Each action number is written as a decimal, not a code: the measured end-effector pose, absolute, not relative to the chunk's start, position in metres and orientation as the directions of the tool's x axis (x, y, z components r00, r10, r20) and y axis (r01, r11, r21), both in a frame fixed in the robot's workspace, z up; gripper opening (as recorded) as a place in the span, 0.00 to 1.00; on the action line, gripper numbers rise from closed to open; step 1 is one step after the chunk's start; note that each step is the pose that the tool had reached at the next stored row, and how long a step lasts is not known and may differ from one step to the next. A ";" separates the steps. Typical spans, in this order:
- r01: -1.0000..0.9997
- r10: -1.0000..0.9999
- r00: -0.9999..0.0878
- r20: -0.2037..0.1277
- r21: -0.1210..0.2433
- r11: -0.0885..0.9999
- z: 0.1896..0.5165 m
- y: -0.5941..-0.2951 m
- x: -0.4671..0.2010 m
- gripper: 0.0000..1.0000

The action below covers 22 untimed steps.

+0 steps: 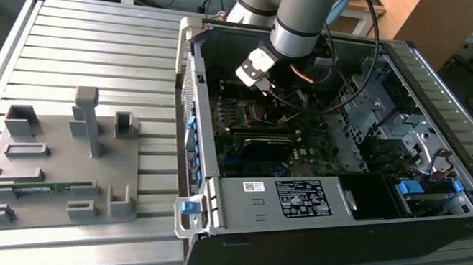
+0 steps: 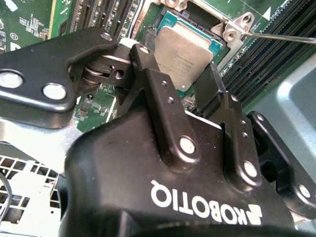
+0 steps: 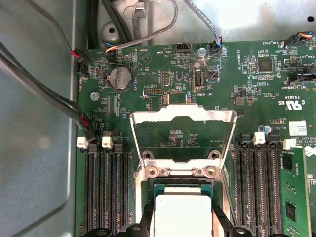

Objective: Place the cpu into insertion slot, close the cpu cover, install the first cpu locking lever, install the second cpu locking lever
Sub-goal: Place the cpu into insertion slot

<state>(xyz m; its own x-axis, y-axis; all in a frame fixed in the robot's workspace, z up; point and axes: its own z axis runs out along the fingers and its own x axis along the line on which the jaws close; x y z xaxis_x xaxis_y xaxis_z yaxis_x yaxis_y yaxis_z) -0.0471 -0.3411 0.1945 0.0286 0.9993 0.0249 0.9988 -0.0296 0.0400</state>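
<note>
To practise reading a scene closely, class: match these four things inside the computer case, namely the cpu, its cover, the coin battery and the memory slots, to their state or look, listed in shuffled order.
Things
1. the cpu
2. the cpu cover
3. the coin battery
4. the memory slots

States
A. swung open, green board showing through its cut-out
B. pale silver-grey square, held in the gripper
C. long and black, in rows on both sides of the cover
D. round and silver, set on the green board

Pairs: 1-B, 2-A, 3-D, 4-C
</note>
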 end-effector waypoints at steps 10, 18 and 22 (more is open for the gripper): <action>0.999 0.999 0.029 0.025 0.040 -0.030 0.194 -0.341 -0.047 0.54; 0.999 0.999 0.029 0.025 0.040 -0.030 0.194 -0.340 -0.047 0.54; 0.999 0.999 0.029 0.025 0.040 -0.030 0.194 -0.340 -0.047 0.54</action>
